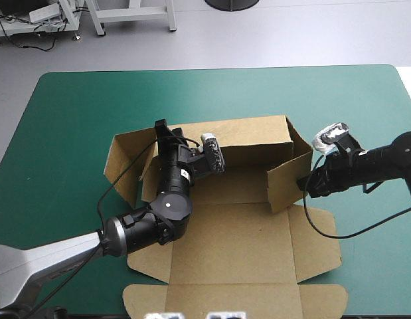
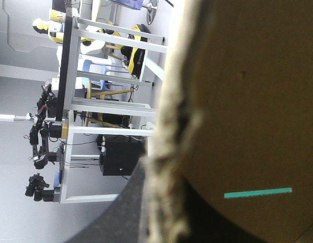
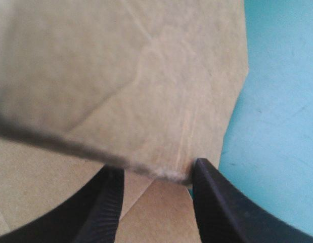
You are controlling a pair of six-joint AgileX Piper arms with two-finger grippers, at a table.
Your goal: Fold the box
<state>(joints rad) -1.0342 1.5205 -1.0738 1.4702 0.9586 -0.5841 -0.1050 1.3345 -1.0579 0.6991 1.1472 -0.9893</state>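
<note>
The right gripper (image 3: 156, 168) has its black fingers (image 3: 217, 202) standing apart. The blurred top edge of a raised wall of the box (image 3: 121, 76) runs across the gap between them and touches the tip of one finger. Beyond that edge the brown board fills most of the wrist view, with the teal-green cover (image 3: 280, 101) beside it. Seen from above, this gripper (image 1: 303, 183) sits at the outer end of the right-hand wall (image 1: 289, 186), its arm reaching in from the table's right edge.

The left gripper (image 1: 161, 128) is tucked into the far left corner of the box, up against the standing board there. Its fingers are shut together, and its own view is nearly filled by close, blurred board (image 2: 247, 101) with a thin teal-green streak showing in it. Its arm lies over the left part of the floor panel (image 1: 232, 242), coming from the near left.

The box rests about the middle of the table (image 1: 72, 113). Its far, left and right walls are raised, and the lid panel (image 1: 232, 299) lies flat toward the near edge with its small flaps spread
</note>
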